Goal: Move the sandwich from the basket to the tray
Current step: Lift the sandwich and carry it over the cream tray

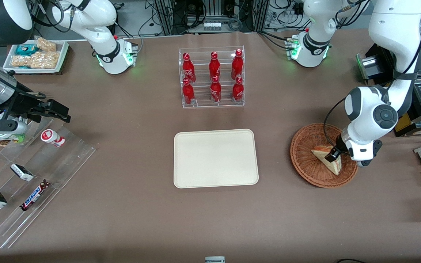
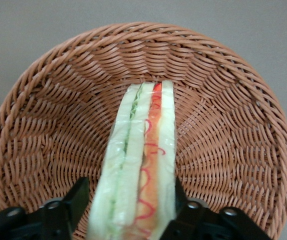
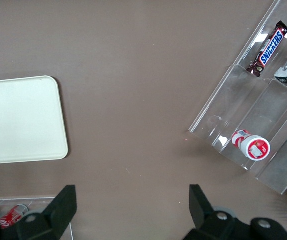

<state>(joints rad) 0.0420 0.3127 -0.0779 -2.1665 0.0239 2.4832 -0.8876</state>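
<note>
I see six red cola bottles [image 1: 212, 78] in a clear rack [image 1: 211, 103] at top centre, and a Snickers bar [image 1: 35, 194] at the frame's lower left.

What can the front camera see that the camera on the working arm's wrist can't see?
Unlike the left wrist view, the front view shows the empty cream tray, the clear rack of red cola bottles, and the Snickers bar on the clear stepped shelf.

Only the left wrist view shows the sandwich's cut edge up close: pale bread with green and red-orange filling layers, and a gripper finger at each side.

Both show the wicker basket, the sandwich standing in it, and the gripper down at the sandwich.
</note>
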